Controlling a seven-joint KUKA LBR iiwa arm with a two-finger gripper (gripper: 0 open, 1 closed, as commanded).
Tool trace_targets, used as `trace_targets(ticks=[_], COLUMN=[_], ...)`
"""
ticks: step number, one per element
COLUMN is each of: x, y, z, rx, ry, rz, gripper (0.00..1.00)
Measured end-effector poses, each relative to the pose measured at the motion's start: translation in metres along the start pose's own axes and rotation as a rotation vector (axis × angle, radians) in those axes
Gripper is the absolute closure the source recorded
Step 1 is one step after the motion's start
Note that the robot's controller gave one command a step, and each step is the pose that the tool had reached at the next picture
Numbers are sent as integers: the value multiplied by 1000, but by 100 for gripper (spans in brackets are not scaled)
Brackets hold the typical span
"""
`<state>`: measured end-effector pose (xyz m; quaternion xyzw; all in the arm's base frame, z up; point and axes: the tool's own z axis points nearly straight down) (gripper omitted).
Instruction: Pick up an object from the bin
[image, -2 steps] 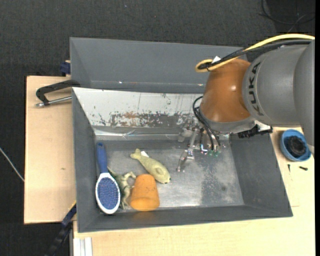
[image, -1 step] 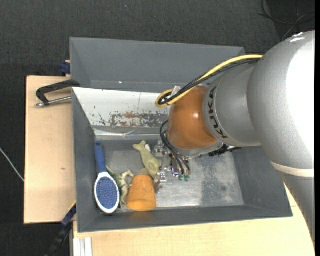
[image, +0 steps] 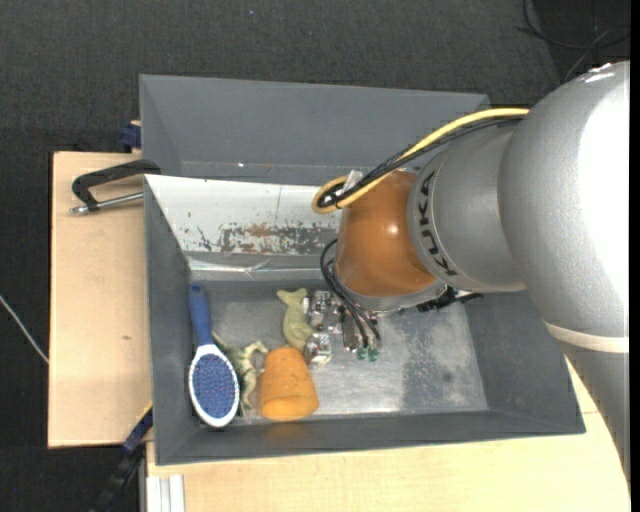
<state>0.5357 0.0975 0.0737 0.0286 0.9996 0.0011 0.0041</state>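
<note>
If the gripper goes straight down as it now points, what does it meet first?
Likely the pale yellowish thing beside the gripper, or the bare bin floor; depth is unclear.

The bin (image: 165, 300) is plain grey metal; its far wall is paler, speckled with rust-brown flecks. The hairbrush (image: 212, 380) has a blue handle and a white-rimmed head — its bristle pad is dark blue and finely dotted. The stubby rounded block (image: 287, 385) is solid orange. A yellowish-green scrap (image: 295, 318) and a cream scrap (image: 250, 358) are both pale. The arm's wrist cover (image: 380, 245) is glossy orange-brown, its shell (image: 560, 200) silver-grey with black lettering, its cable (image: 468, 124) yellow.
</note>
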Motion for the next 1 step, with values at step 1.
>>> trace_targets(ticks=[1], x=[-10], y=[-28], z=[-149], rx=[0], ry=[-7], rz=[-86], gripper=[100])
